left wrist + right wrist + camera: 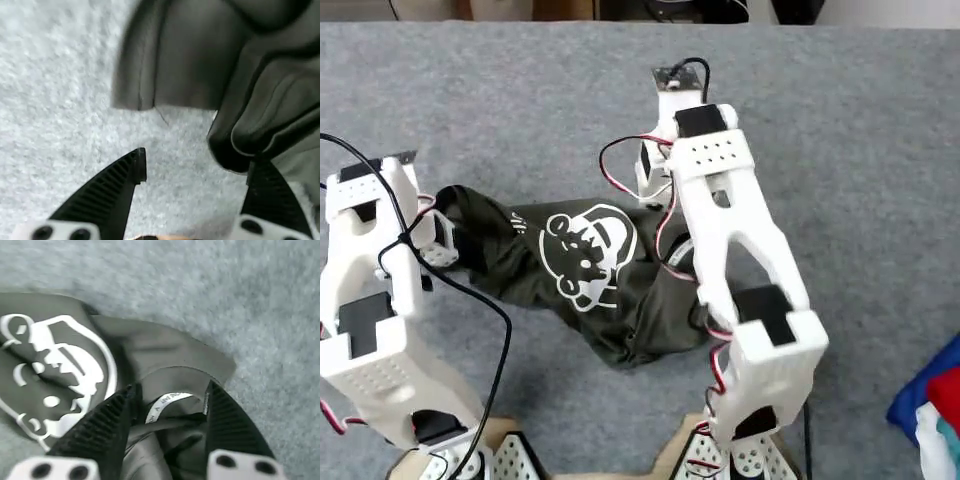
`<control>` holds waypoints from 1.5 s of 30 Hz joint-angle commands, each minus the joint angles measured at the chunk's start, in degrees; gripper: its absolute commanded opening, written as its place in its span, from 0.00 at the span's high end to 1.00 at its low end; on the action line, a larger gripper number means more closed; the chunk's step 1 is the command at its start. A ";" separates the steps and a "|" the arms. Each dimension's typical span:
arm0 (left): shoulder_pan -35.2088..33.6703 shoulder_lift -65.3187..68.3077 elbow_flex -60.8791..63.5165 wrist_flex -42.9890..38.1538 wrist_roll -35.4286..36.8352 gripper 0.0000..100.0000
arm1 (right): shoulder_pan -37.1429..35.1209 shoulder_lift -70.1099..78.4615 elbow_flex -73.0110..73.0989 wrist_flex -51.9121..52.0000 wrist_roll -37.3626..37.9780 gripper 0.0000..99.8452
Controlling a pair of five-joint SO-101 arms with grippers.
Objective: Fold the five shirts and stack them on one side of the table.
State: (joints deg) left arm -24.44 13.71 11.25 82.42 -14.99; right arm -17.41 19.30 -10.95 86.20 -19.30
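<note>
Where it lies crumpled on the grey table (840, 90) between the two arms, the dark olive shirt (582, 262) shows a white bear print facing up. The left gripper (200, 165) is spread wide at the shirt's edge. The right gripper (171, 389) straddles the labelled collar, fingers apart.

Left fingers (117, 177) and right fingers (102, 427) are spread open.

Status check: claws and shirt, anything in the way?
Left claw open beside shirt edge. Right claw open, straddling its collar. Shirt crumpled, unfolded. Coloured clothes off to one side, apart.
</note>
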 commanded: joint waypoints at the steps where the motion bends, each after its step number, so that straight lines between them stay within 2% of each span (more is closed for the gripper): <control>1: 0.35 -0.48 2.29 0.88 -0.70 0.68 | 0.75 4.88 -1.71 -0.62 -0.44 0.80; 8: -0.09 -0.92 7.30 1.23 -0.70 0.68 | 2.15 19.38 -9.98 -0.35 -0.44 0.80; 12: -3.69 -0.92 6.95 1.23 -0.70 0.68 | 4.53 24.92 -16.13 2.02 -0.09 0.80; 14: -5.89 -0.92 6.86 1.14 -0.70 0.68 | 4.88 26.95 -19.47 5.19 0.00 0.83; 18: -8.88 -0.92 6.24 1.23 -0.79 0.71 | 4.88 30.64 -26.59 10.81 0.00 1.00; 21: -8.88 -0.92 4.92 1.32 -2.02 0.78 | 5.41 32.13 -33.10 13.36 0.09 0.99; 28: -8.53 -0.92 -5.36 7.30 -5.19 0.89 | 7.34 31.43 -55.08 16.00 2.11 0.99; 35: -7.47 -0.84 -19.08 12.04 -4.84 0.92 | 5.85 24.48 -74.42 15.91 9.23 0.99; 40: -3.96 -0.84 -24.00 13.45 -4.13 0.92 | 5.76 19.21 -81.01 16.09 13.71 0.99; 45: 0.62 -0.75 -27.08 13.27 0.88 0.92 | 5.76 15.08 -81.19 16.18 14.68 0.99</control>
State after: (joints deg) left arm -26.73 13.71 -11.87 95.43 -16.22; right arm -11.16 40.04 -89.36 101.49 -5.32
